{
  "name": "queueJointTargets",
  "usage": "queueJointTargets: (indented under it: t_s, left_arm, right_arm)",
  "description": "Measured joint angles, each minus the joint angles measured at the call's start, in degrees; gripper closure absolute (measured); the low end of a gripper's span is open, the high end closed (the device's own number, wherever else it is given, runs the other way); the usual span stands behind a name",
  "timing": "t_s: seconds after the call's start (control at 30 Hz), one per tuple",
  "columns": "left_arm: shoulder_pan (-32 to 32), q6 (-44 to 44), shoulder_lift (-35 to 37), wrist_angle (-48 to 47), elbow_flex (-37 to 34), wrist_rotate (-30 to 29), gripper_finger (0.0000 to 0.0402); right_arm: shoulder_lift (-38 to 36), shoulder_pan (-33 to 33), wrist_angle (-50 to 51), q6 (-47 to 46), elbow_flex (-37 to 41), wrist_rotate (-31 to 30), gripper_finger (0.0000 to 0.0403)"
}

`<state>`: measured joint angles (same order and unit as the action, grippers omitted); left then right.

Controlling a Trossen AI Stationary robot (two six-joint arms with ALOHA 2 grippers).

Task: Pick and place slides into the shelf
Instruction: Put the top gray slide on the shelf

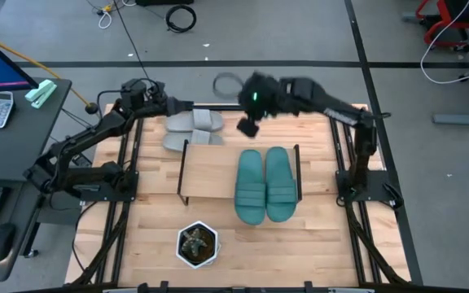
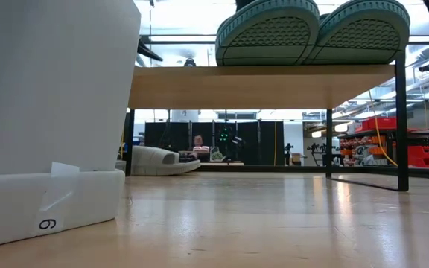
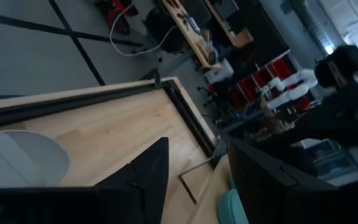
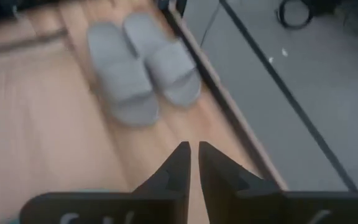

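Slides in teal lie side by side on the shelf, lengthwise front to back. Right gripper, fingers nearly closed and empty, hangs behind the shelf; left gripper, fingers apart, reaches over the grey slides.

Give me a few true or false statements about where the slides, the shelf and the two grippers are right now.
1. Both teal slides lie on the shelf. True.
2. The grey slides are on the shelf too. False: they lie on the table behind it.
3. The right gripper holds a slide. False: it is shut and empty.
4. The left gripper is open, near the grey slides. True.
5. A potted plant stands on the shelf. False: it stands on the table in front of it.
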<state>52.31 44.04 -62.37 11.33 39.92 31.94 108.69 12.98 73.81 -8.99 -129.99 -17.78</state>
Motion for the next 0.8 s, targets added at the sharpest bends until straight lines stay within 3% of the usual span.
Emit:
queueJointTargets:
  t_s: [0.17,0.37,0.6,0.8]
  left_arm:
    - [0.4,0.9,1.34,-2.08,0.02,-0.41,0.0238]
    - [0.14,-7.5,2.88,-18.56,8.52,-3.62,0.0303]
    - [0.31,-19.21,2.67,-34.18,21.46,-5.58,0.0392]
    - [4.21,-24.96,2.64,-46.07,25.29,-7.69,0.0374]
  right_arm:
    - [-0.05,10.43,-8.86,4.67,0.0,10.71,0.0358]
    - [0.17,20.06,-14.35,2.91,1.2,21.52,0.0358]
    - [0.69,24.22,-25.98,-5.93,9.43,32.42,0.0357]
    - [0.82,23.81,-41.75,-16.65,20.67,37.78,0.033]
